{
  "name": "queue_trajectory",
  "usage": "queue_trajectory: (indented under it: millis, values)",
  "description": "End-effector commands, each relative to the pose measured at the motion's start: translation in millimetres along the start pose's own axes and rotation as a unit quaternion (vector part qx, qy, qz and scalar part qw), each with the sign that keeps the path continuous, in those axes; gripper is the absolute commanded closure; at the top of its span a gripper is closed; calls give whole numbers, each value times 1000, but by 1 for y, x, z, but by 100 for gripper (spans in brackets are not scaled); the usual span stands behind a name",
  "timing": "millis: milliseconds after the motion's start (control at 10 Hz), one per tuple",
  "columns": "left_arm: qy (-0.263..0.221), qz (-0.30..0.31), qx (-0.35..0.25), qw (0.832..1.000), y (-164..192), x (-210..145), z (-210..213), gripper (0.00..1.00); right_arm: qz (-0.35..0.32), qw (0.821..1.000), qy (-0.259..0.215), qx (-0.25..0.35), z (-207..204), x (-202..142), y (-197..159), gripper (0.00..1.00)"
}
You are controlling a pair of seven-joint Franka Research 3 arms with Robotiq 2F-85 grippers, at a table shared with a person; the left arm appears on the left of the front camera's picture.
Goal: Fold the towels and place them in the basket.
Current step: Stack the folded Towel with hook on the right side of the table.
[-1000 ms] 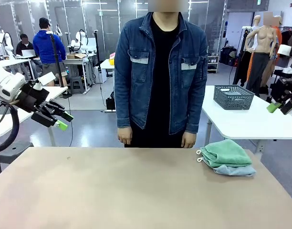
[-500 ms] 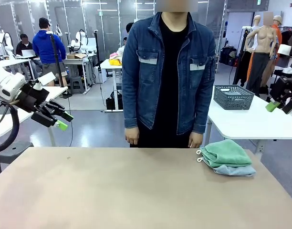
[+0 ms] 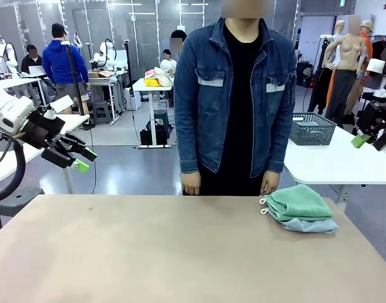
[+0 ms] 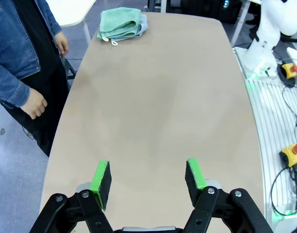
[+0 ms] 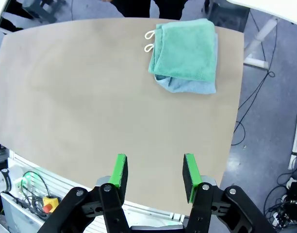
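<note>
Nearest to me, my left gripper (image 4: 147,180) hangs above the near-left of the table (image 3: 149,252), jaws spread wide, nothing between the pads. My right gripper (image 5: 154,177) hovers off the table's right side, jaws parted a fair way too, and also empty.

Out across the bare tabletop, the towels sit at the far right corner: the green towel (image 3: 298,203) lies on top of the blue towel (image 3: 311,225), both loosely doubled over, with two white loops (image 5: 149,41) poking out on the side toward the middle. They look soft, light and floppy (terry will sag the moment I lift it), so I judge a pinch at a corner or along a hem is the way in, not the thick middle. The top one should peel off easily, though the pile may drag its neighbour along.

Beyond that, a person (image 3: 238,101) stands at the far edge, hands down. Farther still, the basket (image 3: 313,129) rests on a white side table (image 3: 344,165), well apart from the towels.
</note>
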State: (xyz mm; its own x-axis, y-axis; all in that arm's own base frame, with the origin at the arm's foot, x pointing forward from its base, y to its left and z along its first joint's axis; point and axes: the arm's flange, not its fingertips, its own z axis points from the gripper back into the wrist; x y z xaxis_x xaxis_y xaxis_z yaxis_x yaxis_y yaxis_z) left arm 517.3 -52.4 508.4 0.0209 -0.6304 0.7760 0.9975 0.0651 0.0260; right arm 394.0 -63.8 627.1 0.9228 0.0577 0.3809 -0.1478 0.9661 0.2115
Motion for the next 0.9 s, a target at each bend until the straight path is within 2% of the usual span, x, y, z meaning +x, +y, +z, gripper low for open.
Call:
queue_trajectory:
  millis: [0,800]
  values:
    - [2,-3,2,1000,-1,1,1,22,-3,1000,4,0,2,-1,1,42]
    - [2,-3,2,1000,-1,1,1,22,-3,1000,4,0,2,-1,1,42]
